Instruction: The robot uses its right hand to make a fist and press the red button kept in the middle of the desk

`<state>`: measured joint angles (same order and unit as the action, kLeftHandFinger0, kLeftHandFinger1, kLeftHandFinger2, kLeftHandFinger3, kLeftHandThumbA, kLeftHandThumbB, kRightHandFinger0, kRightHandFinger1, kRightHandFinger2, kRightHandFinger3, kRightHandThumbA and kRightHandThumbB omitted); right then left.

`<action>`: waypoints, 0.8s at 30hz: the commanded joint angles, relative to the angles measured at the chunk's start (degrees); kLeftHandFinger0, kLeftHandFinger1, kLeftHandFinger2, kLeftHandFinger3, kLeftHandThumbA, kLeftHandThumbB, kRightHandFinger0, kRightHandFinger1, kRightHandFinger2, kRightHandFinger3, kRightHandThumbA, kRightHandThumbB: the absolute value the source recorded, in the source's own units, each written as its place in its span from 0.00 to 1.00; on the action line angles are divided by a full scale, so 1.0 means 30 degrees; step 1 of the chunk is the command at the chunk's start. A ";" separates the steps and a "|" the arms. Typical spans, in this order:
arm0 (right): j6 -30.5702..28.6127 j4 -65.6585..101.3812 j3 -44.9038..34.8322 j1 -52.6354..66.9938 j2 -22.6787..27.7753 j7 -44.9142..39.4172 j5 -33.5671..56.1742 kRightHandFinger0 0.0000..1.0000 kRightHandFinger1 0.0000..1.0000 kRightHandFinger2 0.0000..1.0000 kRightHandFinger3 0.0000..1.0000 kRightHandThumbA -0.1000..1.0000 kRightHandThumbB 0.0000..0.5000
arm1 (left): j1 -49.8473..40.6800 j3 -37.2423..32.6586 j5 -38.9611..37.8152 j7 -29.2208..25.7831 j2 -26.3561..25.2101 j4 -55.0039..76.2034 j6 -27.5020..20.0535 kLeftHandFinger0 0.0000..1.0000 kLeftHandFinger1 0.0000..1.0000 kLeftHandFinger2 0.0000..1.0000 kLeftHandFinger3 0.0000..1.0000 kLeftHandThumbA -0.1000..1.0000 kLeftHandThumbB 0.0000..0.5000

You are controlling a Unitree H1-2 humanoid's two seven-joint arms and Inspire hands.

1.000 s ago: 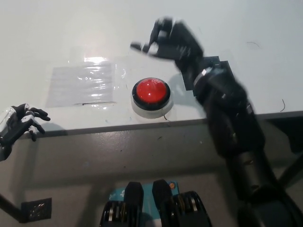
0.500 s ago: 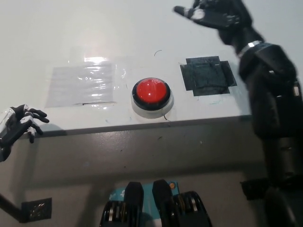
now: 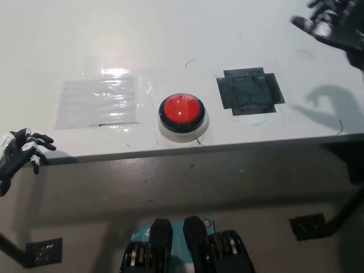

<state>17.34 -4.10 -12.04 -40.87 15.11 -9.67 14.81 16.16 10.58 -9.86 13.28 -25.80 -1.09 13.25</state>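
The red button (image 3: 181, 110) sits on its pale round base near the front edge of the white desk (image 3: 170, 40), roughly in the middle of the desk's width, with nothing touching it. The right hand (image 3: 334, 25) is well apart from it — up at the top right corner of the head view, held above the desk surface, partly cut off by the picture's edge. Its fingers look spread and curled loosely rather than balled into a fist, and it holds nothing. Its shadow falls on the desk below it, to the right of a dark taped square (image 3: 249, 91) that lies just beside the button on the right. On the button's other side, a patch of clear shiny tape (image 3: 98, 102) is stuck flat to the desk. The left hand (image 3: 18, 154) rests at the lower left, just off the desk's front edge — fingers apart, empty, and far from the button.
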 commanded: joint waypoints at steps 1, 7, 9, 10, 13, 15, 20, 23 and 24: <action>0.0603 0.1498 -0.0752 0.0926 0.0806 -0.0020 0.0802 0.16 0.26 0.32 0.54 1.00 0.99 | 0.0102 0.0422 -0.0111 0.0066 -0.0666 0.0547 -0.0449 0.23 0.33 0.45 0.58 0.57 0.00; 0.0870 0.2294 -0.1700 0.3789 0.1082 0.0018 0.1162 0.16 0.26 0.33 0.58 1.00 0.93 | 0.0200 0.0529 -0.0175 0.0117 -0.0691 0.0337 -0.0600 0.23 0.33 0.45 0.59 0.55 0.00; 0.0745 0.2329 -0.1816 0.4180 0.1074 -0.0045 0.1310 0.15 0.25 0.32 0.57 1.00 0.92 | 0.0202 0.0535 -0.0151 0.0112 -0.0698 0.0284 -0.0674 0.23 0.33 0.45 0.59 0.54 0.00; 0.0636 0.2380 -0.1867 0.4458 0.1058 -0.0039 0.1313 0.14 0.24 0.31 0.57 1.00 0.91 | 0.0203 0.0542 -0.0143 0.0123 -0.0707 0.0262 -0.0722 0.23 0.33 0.45 0.59 0.54 0.00; 0.0473 0.2600 -0.2076 0.5363 0.0821 0.0193 0.1326 0.14 0.23 0.31 0.55 1.00 0.91 | 0.0260 0.0554 -0.0092 0.0074 -0.0764 0.0412 -0.0477 0.23 0.33 0.44 0.58 0.53 0.00; 0.0587 0.2890 -0.2109 0.5797 0.0655 0.0437 0.1210 0.13 0.21 0.29 0.54 1.00 0.90 | 0.0254 0.0564 -0.0122 0.0127 -0.0778 0.0401 -0.0543 0.22 0.33 0.45 0.59 0.53 0.00; 0.0441 0.2987 -0.1827 0.6655 0.0448 0.0670 0.0786 0.09 0.17 0.26 0.52 1.00 0.93 | 0.0294 0.0567 -0.0211 0.0255 -0.0833 0.0290 -0.0575 0.21 0.32 0.43 0.58 0.54 0.00; 0.0287 0.2827 -0.1700 0.6794 0.0441 0.0685 0.0635 0.10 0.18 0.26 0.53 1.00 0.90 | 0.0308 0.0558 -0.0156 0.0182 -0.0843 0.0400 -0.0323 0.20 0.30 0.42 0.57 0.55 0.00; 0.0266 0.2832 -0.1742 0.6806 0.0383 0.0762 0.0681 0.12 0.19 0.27 0.54 1.00 0.91 | 0.0288 0.0561 -0.0185 0.0230 -0.0869 0.0434 -0.0336 0.21 0.31 0.42 0.57 0.55 0.00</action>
<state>19.46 2.45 -17.20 -19.66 15.83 -8.35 16.82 16.00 11.25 -9.90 13.29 -25.92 -1.10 13.22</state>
